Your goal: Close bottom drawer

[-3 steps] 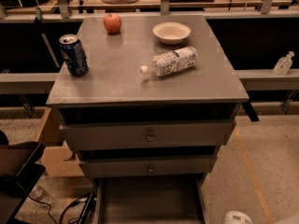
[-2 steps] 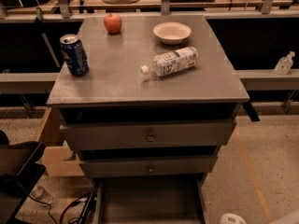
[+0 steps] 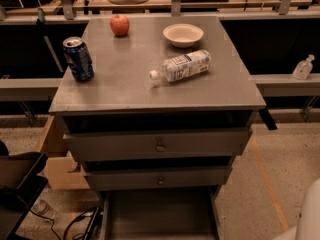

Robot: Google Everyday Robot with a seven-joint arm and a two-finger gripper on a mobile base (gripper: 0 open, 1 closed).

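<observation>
bottom drawer [image 3: 159, 214] is at 6 o'clock in the view, lowest of three in the grey cabinet [image 3: 125, 84]. it is pulled well out, with its bare floor showing and its front edge cut off below. not yet closed.

gripper [image 3: 309, 216]: only a white rounded part shows, at about 4 o'clock, low and to the right of the open drawer and apart from it. cannot tell whether it is open or closed, or whether it holds anything.

risks, as i judge them:
- the approach comes from the right side. a push landing off-centre on the flat front could skew the drawer in its runners and jam it part way.
- the middle drawer [image 3: 159, 178] sits just above. an arm coming in high could strike that front or its knob instead.
- a hard shove could jolt the cabinet. the water bottle [image 3: 181, 66] lies on its side near the centre of the top and could roll. the soda can [image 3: 78, 59] at 9 o'clock stands near the left edge.
- cables [image 3: 75, 224] lie on the floor at 7 o'clock, close to the drawer's left side, and might snag.
</observation>
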